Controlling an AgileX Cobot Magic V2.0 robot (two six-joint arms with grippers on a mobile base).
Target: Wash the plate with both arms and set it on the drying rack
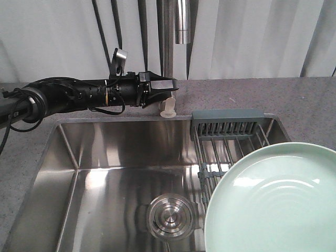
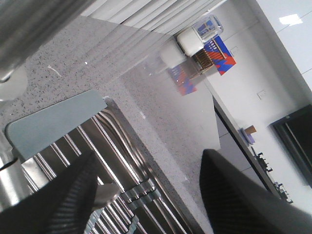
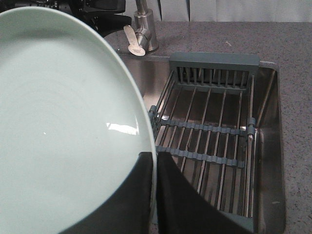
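Right, my right claw (image 3: 153,195) clamps the plate (image 1: 273,205) by its rim, lower right over the drying rack (image 1: 226,131), face clear for rinsing; left claw (image 1: 168,90) gapes empty beside the tap (image 1: 167,52).

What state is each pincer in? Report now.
Left pincer: open, empty.
Right pincer: closed on the plate.

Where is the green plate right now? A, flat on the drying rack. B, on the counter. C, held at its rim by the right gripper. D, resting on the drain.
C: the fingers of the right gripper pinch the rim of the plate.
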